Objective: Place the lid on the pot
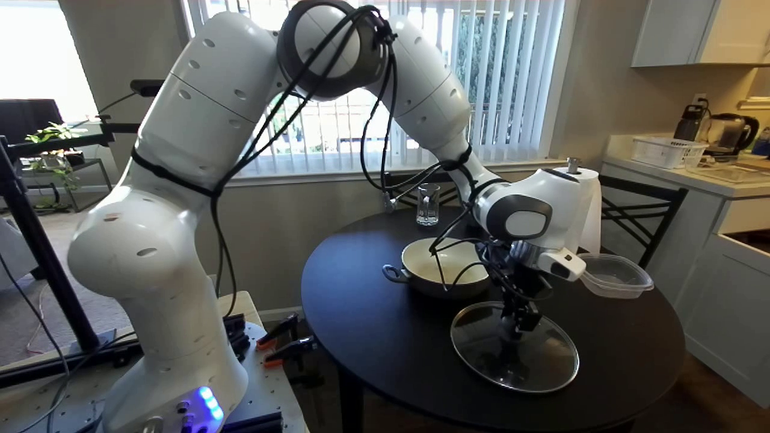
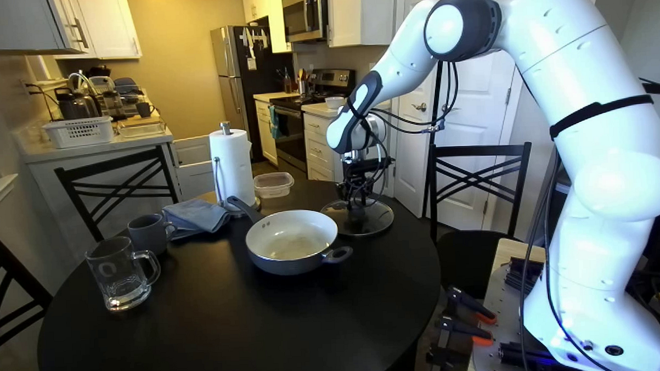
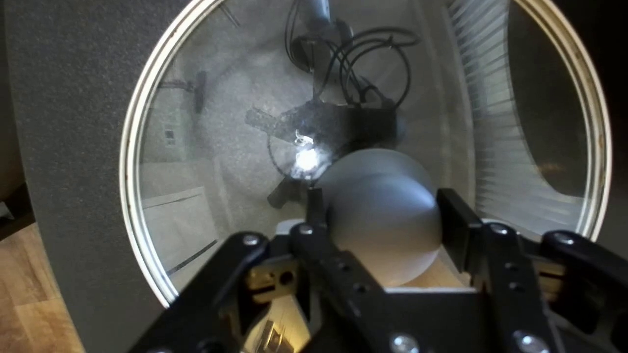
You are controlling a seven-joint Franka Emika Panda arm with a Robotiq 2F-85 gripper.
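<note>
The lid (image 1: 532, 361) is round, see-through glass bound in a shiny metal rim. In an exterior view it is low over the dark, satin table (image 1: 355, 300), to the right of the pot (image 1: 448, 264) and nearer; whether it touches the table I cannot tell. The gripper (image 3: 382, 201) is part closed, its black fingers (image 3: 316, 208) against both sides of the smooth, greyish, rounded knob (image 3: 385, 235) – so it has hold of the lid. The pot, round and shallow, is cream inside and grey outside, open at the top.

Its loop handle (image 2: 349, 253) shows in both exterior views, as do a white paper roll (image 2: 231, 167), a clear plastic tub (image 2: 274, 186) and a thick glass mug (image 2: 118, 261). In an exterior view a long straight handle (image 2: 246, 209) also shows on the pot, pointing far and left, with a folded blue-grey cloth (image 2: 196, 216) and a grey mug (image 2: 148, 234) to its left. The wrist view brings out brown flecks on the rim, a grain in the table, a wood-patterned floor (image 3: 39, 294) past the table's edge, and reflections (image 3: 353, 117) in the lid – dark loops, a bright white spot, pale stripes.

The glass mug's side carries a pale ring-shaped mark, too small to read as letter or logo.
</note>
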